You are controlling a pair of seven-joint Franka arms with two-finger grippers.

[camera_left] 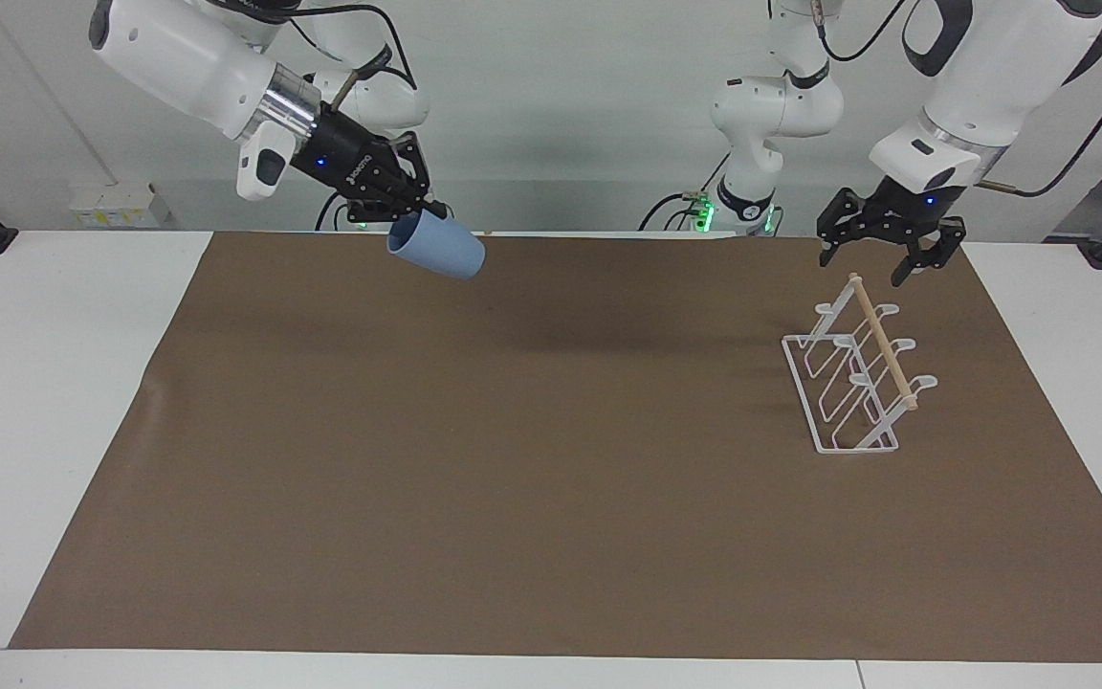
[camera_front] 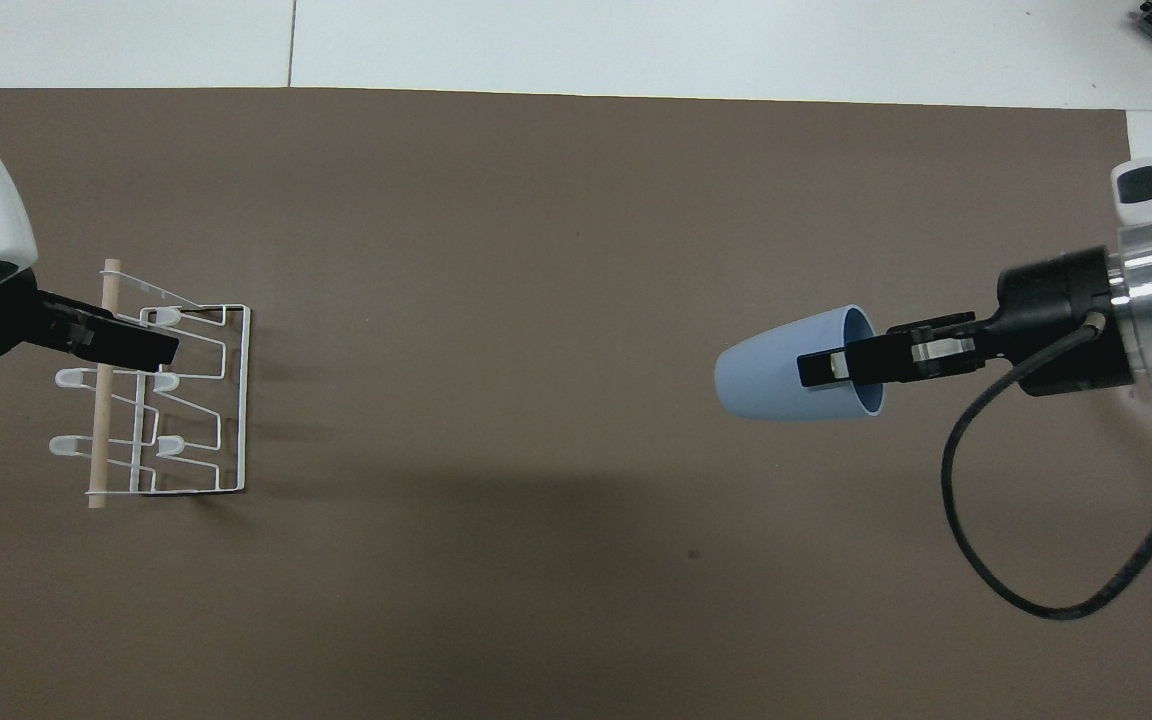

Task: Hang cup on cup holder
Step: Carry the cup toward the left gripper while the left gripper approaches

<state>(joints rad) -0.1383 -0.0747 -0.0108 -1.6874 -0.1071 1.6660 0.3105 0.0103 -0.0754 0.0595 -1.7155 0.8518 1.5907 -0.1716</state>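
Right pincer (camera_left: 415,212): upper left of the facing view, raised over the brown mat (camera_left: 551,450); its fingers are clamped on the rim of the cup, one inside the mouth and one outside.
Cup (camera_left: 437,245): light blue, carried in the air and tipped nearly onto its side, base pointing toward the middle of the frame; in the overhead view (camera_front: 786,367) it sits right of centre, mouth turned toward the right arm.
Left pincer (camera_left: 878,251): upper right of the facing view, hanging just above the top end of the cup holder, fingers spread apart with nothing between them.
Cup holder (camera_left: 855,368): white wire rack with a wooden dowel, standing on the mat at the right of the facing view, at the left of the overhead view (camera_front: 168,400); no cup on it.
Desk (camera_left: 54,402): white, showing around the mat at the frame edges.
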